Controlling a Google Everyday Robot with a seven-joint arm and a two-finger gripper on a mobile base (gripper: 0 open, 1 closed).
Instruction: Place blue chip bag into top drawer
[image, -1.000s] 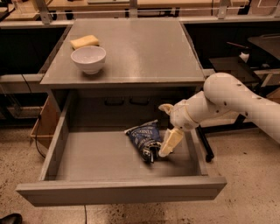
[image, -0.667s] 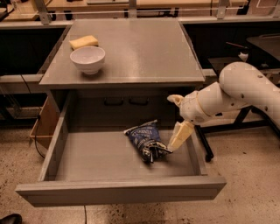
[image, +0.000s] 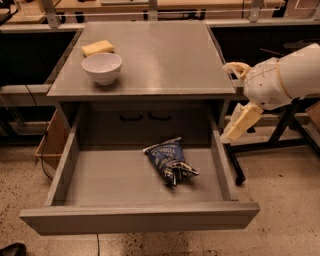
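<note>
We log top drawer (image: 140, 222) open, floor mostly bare | blue chip bag (image: 168, 160) inside, clear of walls | gripper (image: 235, 97) at 3 o'clock outside right wall, fingers spread, empty | bowl (image: 102, 67), sponge (image: 97, 47) at 11 on table (image: 165, 55).

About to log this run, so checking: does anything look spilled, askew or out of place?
Nothing serious. The blue chip bag lies crumpled and slanted on the floor of the top drawer, nothing spilled. The white bowl sits upright on the table beside the sponge. The gripper hangs outside the drawer's right wall, clear of the bag.
</note>
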